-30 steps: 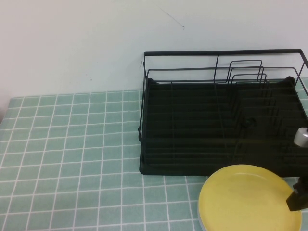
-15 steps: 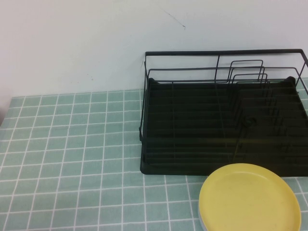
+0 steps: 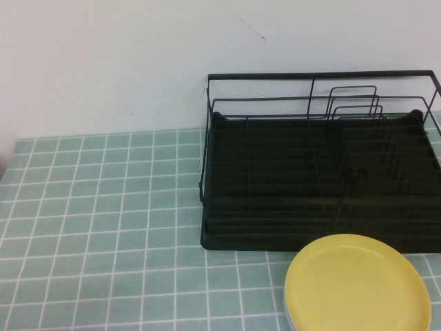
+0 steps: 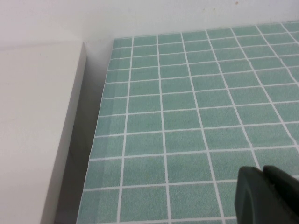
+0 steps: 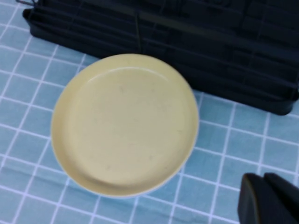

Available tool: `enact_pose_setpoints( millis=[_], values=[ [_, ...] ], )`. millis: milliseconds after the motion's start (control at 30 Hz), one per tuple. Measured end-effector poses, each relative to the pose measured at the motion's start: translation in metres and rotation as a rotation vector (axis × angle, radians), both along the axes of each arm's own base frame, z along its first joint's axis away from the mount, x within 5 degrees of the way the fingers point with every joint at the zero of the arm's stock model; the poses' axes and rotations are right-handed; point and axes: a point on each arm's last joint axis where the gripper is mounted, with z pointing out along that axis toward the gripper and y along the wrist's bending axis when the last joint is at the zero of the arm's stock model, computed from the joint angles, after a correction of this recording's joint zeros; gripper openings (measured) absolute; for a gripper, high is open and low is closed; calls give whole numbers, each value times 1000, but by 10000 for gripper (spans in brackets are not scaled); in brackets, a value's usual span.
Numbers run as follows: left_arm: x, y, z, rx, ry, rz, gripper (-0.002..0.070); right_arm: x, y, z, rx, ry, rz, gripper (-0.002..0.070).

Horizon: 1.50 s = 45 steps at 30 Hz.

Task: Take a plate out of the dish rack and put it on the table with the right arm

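A: Plate? Out of the rack?

B: Out. Yellow plate (image 3: 358, 284) lying flat on the desk (image 3: 103, 207), just in front of the dish rack (image 3: 320, 162), at its near right part. Seems to be sitting on something pale, with a thin whitish edge peeking from beneath; cannot tell what.

A: And the rack itself?

B: No plates seen standing in the dividers. Only black wires and the tray base.

A: Right claw holding anything?

B: Nothing. Right claw (image 5: 269, 198) hanging above the desk, off to the side of the plate away from the rack, clear of the rim and not touching it. Fingers pressed together, no gap showing between the tips. Out of the overhead shot altogether.

A: Left claw?

B: Left claw (image 4: 267, 195) well away from the rack, over bare tiles near the desk's edge, beside a pale flat panel (image 4: 37, 130). Fingers together as well, gripping nothing. Looks parked.

A: So, finished?

B: Very likely. Lifting, carrying and setting down all appear done, judging by the plate resting level and released. Hardly anything left, perhaps just pulling the right arm back to rest. One doubt: resting on the pale thing underneath rather than straight on the tiles, if that matters.
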Motion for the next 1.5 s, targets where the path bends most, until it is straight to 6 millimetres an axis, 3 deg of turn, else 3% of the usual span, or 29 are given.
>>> enact_pose_setpoints(
  millis=[167, 300, 533, 667, 733, 867, 1033, 1500],
  values=[
    [0, 0, 0, 0, 0, 0, -4, -4, -3, 1, -28, -43, -12, -1],
    [0, 0, 0, 0, 0, 0, -4, -3, -8, -11, -2, -248, -87, -1],
    [0, 0, 0, 0, 0, 0, -4, -26, -21, -90, 19, -633, -257, -1],
    [0, 0, 0, 0, 0, 0, -4, -39, -24, -136, 18, -741, -295, -1],
    [0, 0, 0, 0, 0, 0, -4, -44, -24, -147, 16, -772, -293, -1],
    [0, 0, 0, 0, 0, 0, -4, -50, -22, -156, -37, -733, -243, -1],
    [0, 0, 0, 0, 0, 0, -4, -54, -19, -173, -61, -556, -191, -1],
    [0, 0, 0, 0, 0, 0, -4, -55, -18, -173, -68, -529, -179, -1]
  ],
)
